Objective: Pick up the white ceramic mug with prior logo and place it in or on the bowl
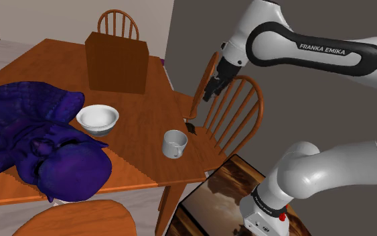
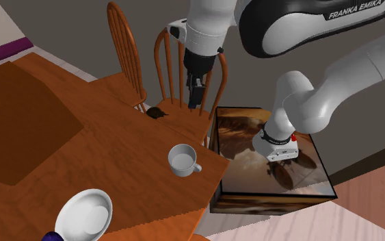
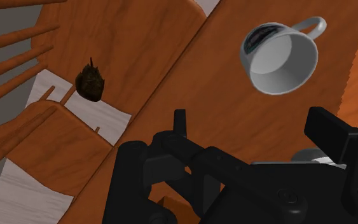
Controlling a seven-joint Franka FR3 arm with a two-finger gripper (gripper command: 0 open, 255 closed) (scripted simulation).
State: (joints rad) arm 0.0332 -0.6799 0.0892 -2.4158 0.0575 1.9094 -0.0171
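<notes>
Warm orange-brown wood covers the table, and its grain runs in long streaks. Behind it stands a plain grey wall, and the second exterior view has pale floor boards at its lower right. We count 4 spindle-back chairs of the same wood at the table's edge. On the seat of 1 of them lies a small dark lump; we cannot tell what it is.

At the far side of the table stands a brown bag, boxy and matte. A purple creature figure with a knobbly surface fills the shoulder view's left.

The bowl is white, round and shallow, and it sits just beside the figure. The mug is also white and smooth. It stands upright near the table's corner, on the shoulder view's right of the bowl and apart from it. From the wrist view we see a dark mark on its outer wall, and its handle points away from the bowl.

The gripper hangs in the air above the chair, well apart from the mug. Its 2 black fingers stand apart with nothing between them. The stand is a box with a brownish picture printed on top.
</notes>
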